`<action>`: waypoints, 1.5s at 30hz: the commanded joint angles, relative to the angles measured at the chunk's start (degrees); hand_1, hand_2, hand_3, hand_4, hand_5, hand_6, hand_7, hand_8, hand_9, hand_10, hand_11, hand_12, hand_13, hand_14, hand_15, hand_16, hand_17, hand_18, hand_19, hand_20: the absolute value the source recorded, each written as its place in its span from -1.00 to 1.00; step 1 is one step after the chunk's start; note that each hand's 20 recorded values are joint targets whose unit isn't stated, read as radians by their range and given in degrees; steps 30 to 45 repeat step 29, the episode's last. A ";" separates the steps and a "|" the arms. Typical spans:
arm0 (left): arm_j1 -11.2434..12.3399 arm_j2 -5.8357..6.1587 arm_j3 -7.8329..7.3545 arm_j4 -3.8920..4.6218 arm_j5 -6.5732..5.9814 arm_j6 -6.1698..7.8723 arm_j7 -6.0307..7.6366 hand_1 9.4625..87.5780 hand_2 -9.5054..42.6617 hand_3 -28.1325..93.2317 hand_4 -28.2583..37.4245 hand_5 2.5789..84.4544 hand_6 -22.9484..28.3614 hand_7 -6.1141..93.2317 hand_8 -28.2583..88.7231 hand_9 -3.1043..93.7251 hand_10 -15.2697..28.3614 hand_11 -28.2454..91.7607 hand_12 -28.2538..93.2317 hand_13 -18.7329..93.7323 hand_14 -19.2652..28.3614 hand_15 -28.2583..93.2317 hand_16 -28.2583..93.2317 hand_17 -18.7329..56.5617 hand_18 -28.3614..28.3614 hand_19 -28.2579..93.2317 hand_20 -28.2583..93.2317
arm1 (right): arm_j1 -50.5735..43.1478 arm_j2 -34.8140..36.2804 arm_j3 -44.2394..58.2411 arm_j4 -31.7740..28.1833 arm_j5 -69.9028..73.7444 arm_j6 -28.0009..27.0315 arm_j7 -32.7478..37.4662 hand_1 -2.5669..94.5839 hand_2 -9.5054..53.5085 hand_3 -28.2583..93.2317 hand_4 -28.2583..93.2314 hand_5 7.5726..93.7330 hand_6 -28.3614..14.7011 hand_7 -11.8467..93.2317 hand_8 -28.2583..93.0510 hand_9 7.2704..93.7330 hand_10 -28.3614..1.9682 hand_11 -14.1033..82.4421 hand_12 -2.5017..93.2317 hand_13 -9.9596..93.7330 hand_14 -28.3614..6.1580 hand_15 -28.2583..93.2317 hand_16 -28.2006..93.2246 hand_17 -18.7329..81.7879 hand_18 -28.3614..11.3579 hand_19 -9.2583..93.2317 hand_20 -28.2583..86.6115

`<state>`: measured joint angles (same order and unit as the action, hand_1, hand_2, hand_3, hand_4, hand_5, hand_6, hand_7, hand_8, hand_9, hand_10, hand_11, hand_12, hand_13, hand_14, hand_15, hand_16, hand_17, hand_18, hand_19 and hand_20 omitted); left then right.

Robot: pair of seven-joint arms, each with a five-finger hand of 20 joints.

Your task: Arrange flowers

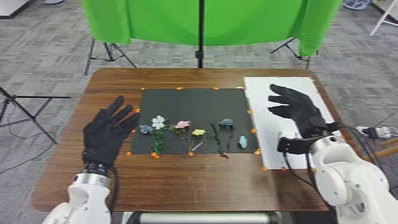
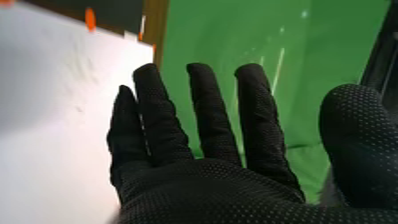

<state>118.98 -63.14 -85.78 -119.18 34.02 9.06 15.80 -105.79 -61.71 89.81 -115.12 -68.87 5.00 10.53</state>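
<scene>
The brown wooden desk (image 1: pixel 204 187) holds a dark square mat (image 1: pixel 191 102) between the spread, black-gloved left robot hand (image 1: pixel 103 139) at nine o'clock and spread right robot hand (image 1: pixel 306 112) at two, its multicoloured, stemmed flowers (image 1: pixel 158 123) near six seemingly spaced for picking.

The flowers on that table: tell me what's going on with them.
Nobody is handling them right now. The flowers lie in a loose row on a dark mat. The robot's left hand is open beside the mat, and its right hand is open over the white sheet, both empty.
</scene>
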 commanded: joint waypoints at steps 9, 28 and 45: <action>-3.02 -1.85 0.98 2.08 0.70 -1.70 -2.22 -0.76 -0.33 0.77 -1.00 -0.17 0.13 -0.69 -0.68 -0.26 0.50 -0.19 -0.36 -0.25 0.88 0.19 -0.63 -0.78 0.83 0.30 -0.36 | 1.02 1.91 -6.86 -0.65 28.07 7.12 -3.57 -0.68 -0.28 0.78 -1.00 -0.13 0.49 -0.50 -0.74 -0.04 -0.05 -0.50 -0.68 -0.11 -0.55 -0.08 -0.27 -0.63 -0.73 0.12 -0.12; 0.16 -2.66 -0.41 0.95 0.47 0.20 -3.51 -0.77 -0.29 0.76 -1.00 -0.17 0.15 -0.68 -0.68 -0.24 0.55 -0.16 -0.36 -0.24 0.91 0.24 -0.66 -0.77 0.87 0.33 -0.32 | 3.42 1.32 -8.29 -0.14 29.14 8.89 -3.90 -0.67 -0.28 0.78 -1.00 -0.12 0.50 -0.49 -0.75 -0.02 -0.09 -0.46 -0.69 -0.09 -0.53 -0.01 -0.31 -0.63 -0.72 0.12 -0.10; -0.07 -2.46 -0.32 1.04 0.38 0.21 -3.54 -0.77 -0.29 0.76 -1.00 -0.17 0.15 -0.68 -0.68 -0.24 0.55 -0.16 -0.36 -0.24 0.91 0.24 -0.66 -0.77 0.87 0.33 -0.32 | 3.32 1.38 -8.24 -0.16 29.23 9.03 -3.90 -0.67 -0.28 0.78 -1.00 -0.12 0.50 -0.49 -0.75 -0.02 -0.08 -0.46 -0.68 -0.09 -0.53 -0.01 -0.31 -0.63 -0.72 0.12 -0.10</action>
